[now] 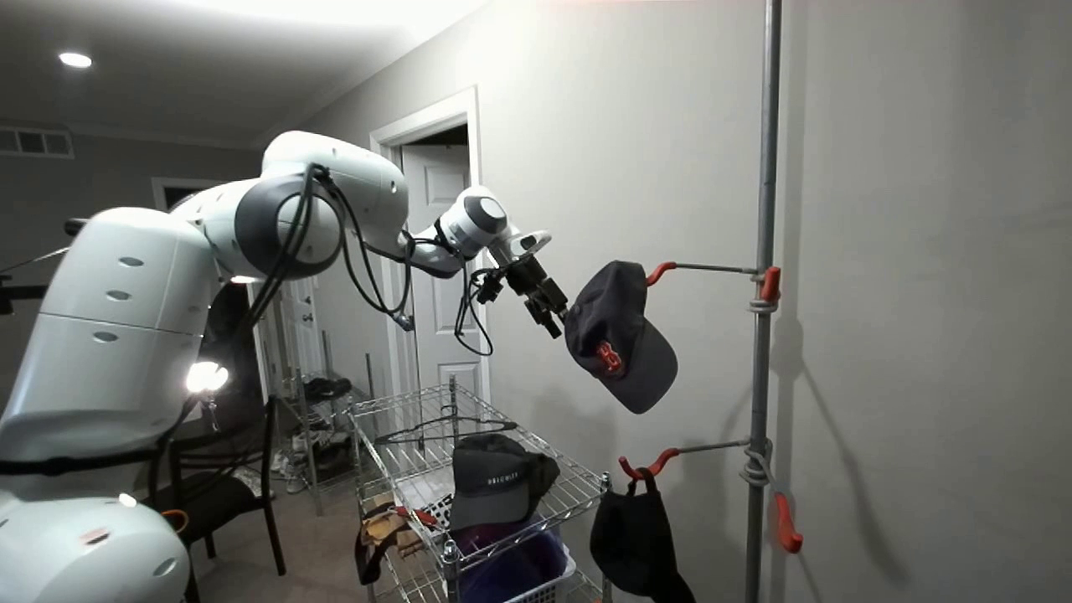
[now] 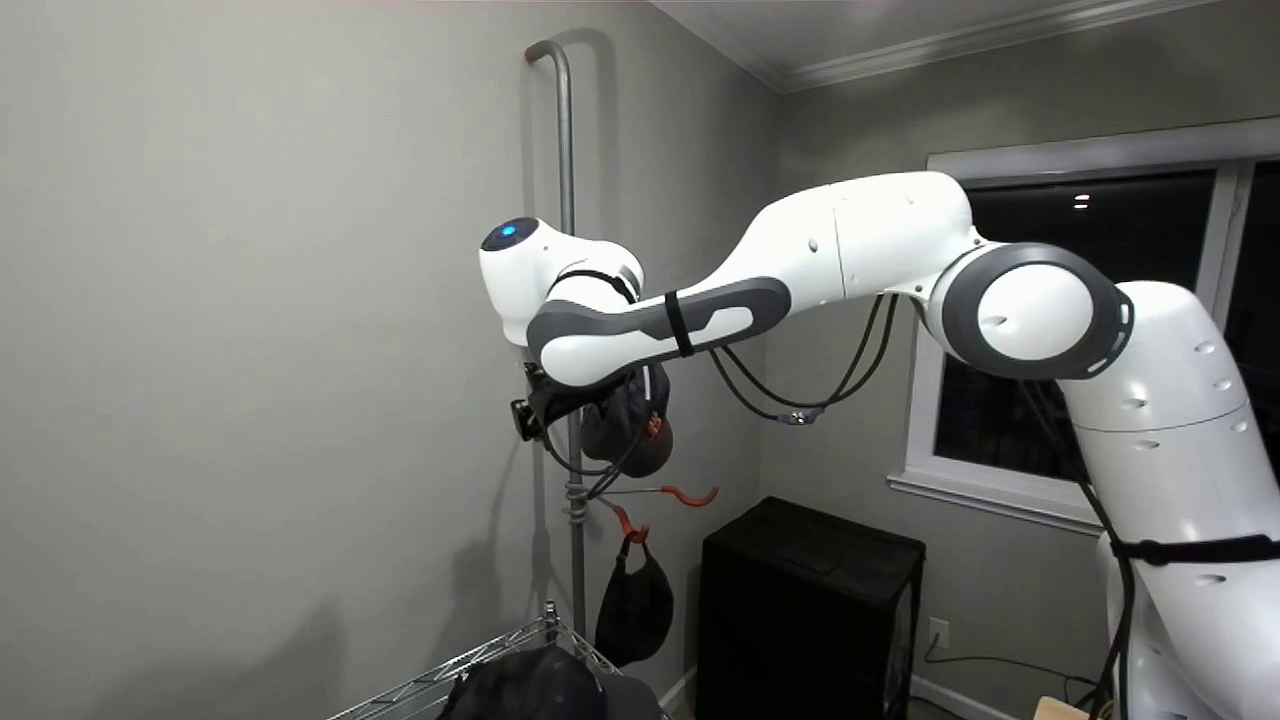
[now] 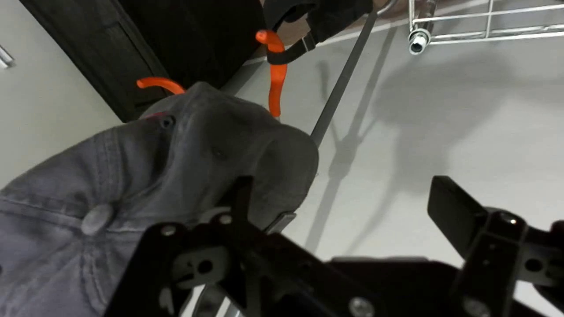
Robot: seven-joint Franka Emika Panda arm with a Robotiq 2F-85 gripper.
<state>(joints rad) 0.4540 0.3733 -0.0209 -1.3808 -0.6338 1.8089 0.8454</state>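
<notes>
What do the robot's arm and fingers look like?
It has a smooth, rounded white arm with a wide dark grey ring, a small round blue light, flat black straps and thin black cables. Its blocky black fingers have round greyish screws.

Noted matt, stitched cloth on the cap. Recorded mostly matt finish with bright metal screws on the gripper. Found glossy, plastic-looking coating on the hook, smooth dull metal on the pole, shiny metal wire on the shelf. Observed smooth, slightly glossy casing on the arm.
</notes>
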